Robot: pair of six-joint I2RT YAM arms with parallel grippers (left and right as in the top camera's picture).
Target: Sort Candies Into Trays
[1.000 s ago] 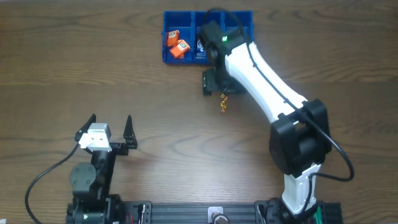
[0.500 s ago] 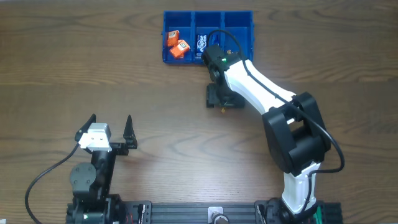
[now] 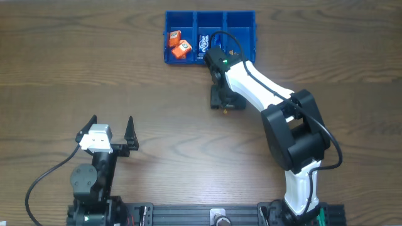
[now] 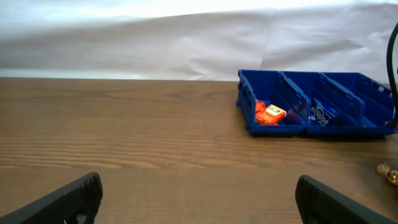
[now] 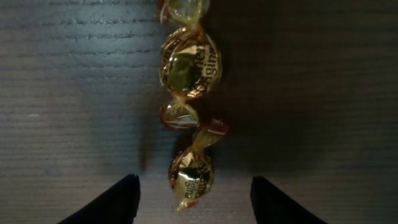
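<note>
A blue three-compartment tray [image 3: 245, 14] stands at the table's far side. Its left bin holds orange candies [image 3: 178, 44] and its middle bin a blue-and-white candy [image 3: 204, 44]. Just in front of the tray, my right gripper [image 3: 224, 102] is low over the table. Below it lie two gold-wrapped candies end to end, one [image 5: 186, 65] farther out and one [image 5: 189, 177] between my open fingertips [image 5: 112, 202]. My right gripper [image 5: 194, 202] holds nothing. My left gripper [image 3: 112, 129] stands open near the front left, with nothing in it.
The left wrist view shows the tray [image 4: 348, 127] ahead across bare wooden table, with the orange candies [image 4: 269, 113] and a gold candy [image 4: 388, 171] at its edge. The tray's right bin [image 3: 240, 28] holds a gold candy. The right arm's cable runs over the tray.
My right gripper has come down from above the tray's front edge to just over the two gold candies. The left arm has not moved.
</note>
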